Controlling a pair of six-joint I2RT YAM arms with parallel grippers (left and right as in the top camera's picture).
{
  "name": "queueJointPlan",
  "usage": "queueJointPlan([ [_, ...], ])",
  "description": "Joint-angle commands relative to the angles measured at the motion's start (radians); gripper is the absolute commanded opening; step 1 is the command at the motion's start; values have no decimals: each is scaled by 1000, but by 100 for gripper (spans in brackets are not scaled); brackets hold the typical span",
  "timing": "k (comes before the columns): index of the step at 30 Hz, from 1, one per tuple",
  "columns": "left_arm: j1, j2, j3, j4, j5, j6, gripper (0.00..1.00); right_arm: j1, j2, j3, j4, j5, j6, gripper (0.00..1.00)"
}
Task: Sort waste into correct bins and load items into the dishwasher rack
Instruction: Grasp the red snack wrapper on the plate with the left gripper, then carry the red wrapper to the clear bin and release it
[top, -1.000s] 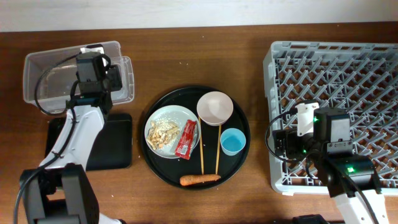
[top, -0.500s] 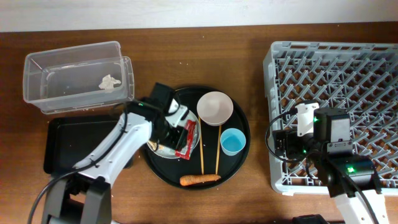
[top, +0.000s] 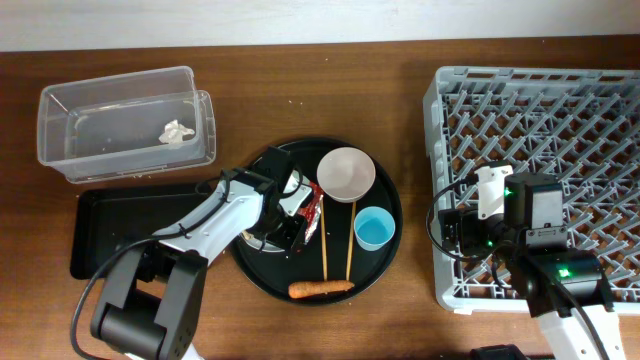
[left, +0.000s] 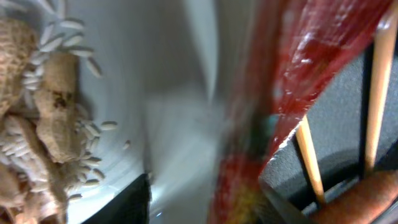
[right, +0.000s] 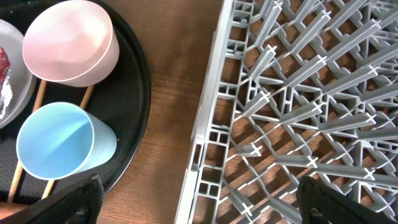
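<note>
My left gripper (top: 293, 212) is low over the white plate (left: 174, 93) on the round black tray. Its fingers (left: 205, 208) are open with the red snack wrapper (left: 298, 62) between them, near the right finger; the wrapper also shows in the overhead view (top: 312, 208). Beige food scraps with rice (left: 37, 112) lie on the plate's left. The chopsticks (top: 349, 245), the carrot (top: 321, 289), the pinkish bowl (top: 346, 173) and the blue cup (top: 374, 227) are on the round tray. My right gripper (right: 199, 199) is open and empty over the dishwasher rack's (top: 540, 150) front left edge.
The clear tub (top: 60, 110) at the back left holds crumpled tissue (top: 177, 132). The shallow black rectangular tray (top: 110, 235) lies in front of it, partly under my left arm. The round black tray (top: 385, 265) sits mid-table.
My left arm swung from the clear tub, leaving the tissue inside, down to the plate. The wrapper has shifted slightly right and tilted. The right arm has not moved.
</note>
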Motion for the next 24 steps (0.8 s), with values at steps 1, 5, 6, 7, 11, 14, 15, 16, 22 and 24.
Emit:
queueJointPlan([
  [1, 0, 13, -6, 13, -6, 10, 24, -5, -3, 15, 0, -6, 8, 98],
  [5, 1, 10, 5, 6, -6, 10, 6, -5, -3, 15, -1, -6, 8, 98],
  [6, 1, 10, 14, -5, -7, 10, 4, -5, -3, 15, -1, -6, 8, 98],
  [7, 1, 10, 33, -24, -7, 10, 1, -5, -3, 15, -5, -6, 8, 98],
  [11, 1, 8, 95, -66, -7, 10, 0, -5, -3, 15, -7, -6, 8, 99],
  [14, 1, -3, 100, -66, -8, 10, 0, -5, -3, 15, -7, -6, 8, 98],
  [15, 2, -16, 103, -66, -14, 10, 0, -5, -3, 15, -7, -6, 8, 98],
  [16, 5, -41, 109, -69, -36, 10, 0, -5, -3, 15, -7, -6, 8, 98],
  [22, 167, -273, 174, -50, -242, -10, 0, -5, -3, 15, -7, -6, 8, 98],
  [24, 320, -304, 176, 93, -255, -33, 0, -5, -3, 15, -7, -6, 8, 98],
])
